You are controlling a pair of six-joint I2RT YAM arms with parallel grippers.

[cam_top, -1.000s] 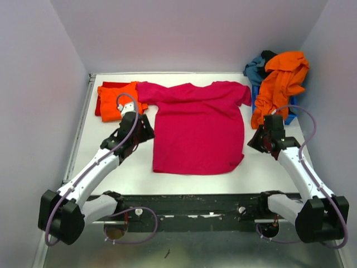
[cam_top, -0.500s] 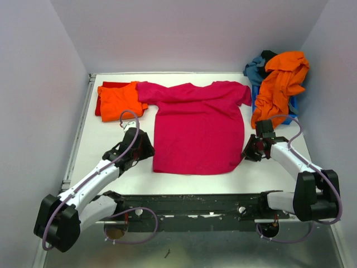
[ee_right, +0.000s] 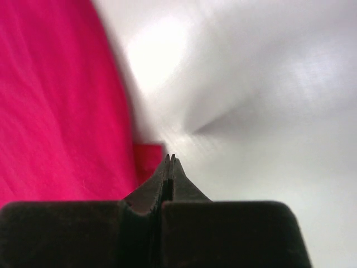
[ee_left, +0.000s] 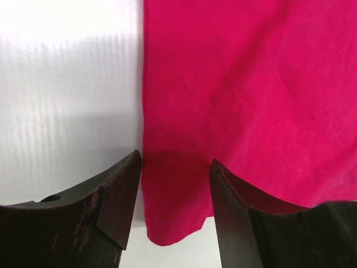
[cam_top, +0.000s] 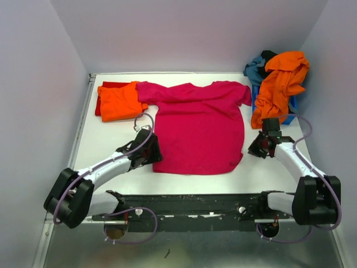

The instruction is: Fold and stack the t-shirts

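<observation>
Now the left gripper [cam_top: 153, 152] has slid down along the left side of the pink shirt [cam_top: 198, 125] to that shirt's near left corner. Its jaws are spread and straddle the hem corner without pinching it yet. The pink shirt itself has not shifted and lies flat and unfolded. The right gripper [cam_top: 256, 149] has come in toward the pink shirt's near right corner and sits just beside that edge. Its fingers are pressed together with no cloth visibly between them. By my reading, both arms are lining up on the bottom hem for a first fold, and the right one would have to open first. A folded orange shirt [cam_top: 119, 100] touches the pink shirt's far left sleeve.
</observation>
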